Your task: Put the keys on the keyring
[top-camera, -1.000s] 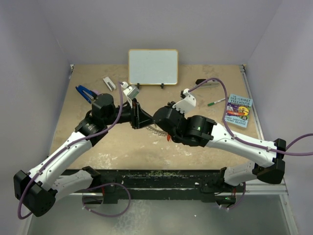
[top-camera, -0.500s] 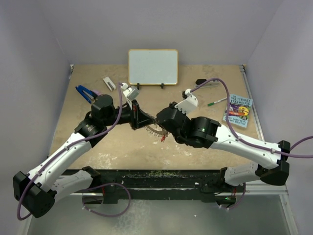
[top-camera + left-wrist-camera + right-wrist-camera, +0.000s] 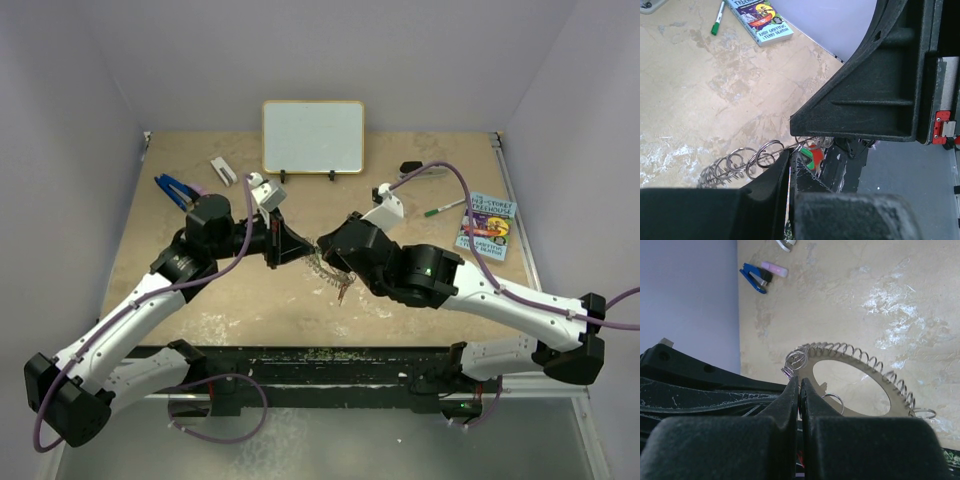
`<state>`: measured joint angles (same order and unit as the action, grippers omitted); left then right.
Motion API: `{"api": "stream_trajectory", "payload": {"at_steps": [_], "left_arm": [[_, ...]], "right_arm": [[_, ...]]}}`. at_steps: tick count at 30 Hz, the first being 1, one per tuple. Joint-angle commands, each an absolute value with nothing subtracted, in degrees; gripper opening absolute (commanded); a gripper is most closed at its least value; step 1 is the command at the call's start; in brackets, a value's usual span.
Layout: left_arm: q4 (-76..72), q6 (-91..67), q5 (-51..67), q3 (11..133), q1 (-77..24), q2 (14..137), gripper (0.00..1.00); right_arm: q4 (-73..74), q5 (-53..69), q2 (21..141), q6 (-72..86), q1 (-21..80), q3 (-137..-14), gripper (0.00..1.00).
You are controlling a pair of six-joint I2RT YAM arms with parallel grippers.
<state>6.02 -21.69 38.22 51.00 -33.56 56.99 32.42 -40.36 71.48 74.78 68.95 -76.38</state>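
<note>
Now, from overhead: the left gripper (image 3: 298,248) has snapped from part-open to shut within the last second. The right arm has kept its gripper over the middle of the table (image 3: 420,160), its elbow swinging out toward the right edge. Both arms reach inward with forearms raised, and the right gripper (image 3: 321,247) sits nose to nose with the left one. Between them, over the table's middle, is the keyring (image 3: 325,268), silver and fringed, with a speck of red dangling below it.

Over to the left wrist: fingers (image 3: 772,177) pressed together, just a slit between them, tips right at the small wire loops on the keyring's rim. Whether they pinch a loop, I cannot tell. The keys (image 3: 812,158), one red head and one green, sit just beside those tips. A book (image 3: 760,20) and a pen (image 3: 717,20) lie near the table's right edge.

Right wrist now: jaws closed tight, clamped on the near rim of the keyring. It's a flat silver band with coiled loops round its outer edge and table showing through the hole. A blue tool (image 3: 754,279) lies near the left edge.
</note>
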Motion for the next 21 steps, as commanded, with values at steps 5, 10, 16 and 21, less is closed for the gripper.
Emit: {"api": "stream_trajectory", "payload": {"at_steps": [5, 10, 16, 21], "left_arm": [[4.7, -19.7, 36.6, 54.1, -33.7, 55.7, 0.04], [4.1, -19.5, 36.8, 54.9, -33.7, 55.0, 0.04], [4.7, -17.3, 36.6, 55.8, -33.7, 54.3, 0.04], [3.1, -15.3, 37.1, 55.8, -33.7, 53.8, 0.04]], "right_arm": [[25.4, -35.2, 69.8, 71.8, 69.2, -77.2, 0.00], [25.4, -34.5, 69.0, 72.0, 69.2, -75.6, 0.00], [24.1, -31.9, 68.3, 71.3, 69.2, -73.6, 0.00], [20.8, -27.7, 68.5, 69.3, 69.2, -72.1, 0.00]]}}
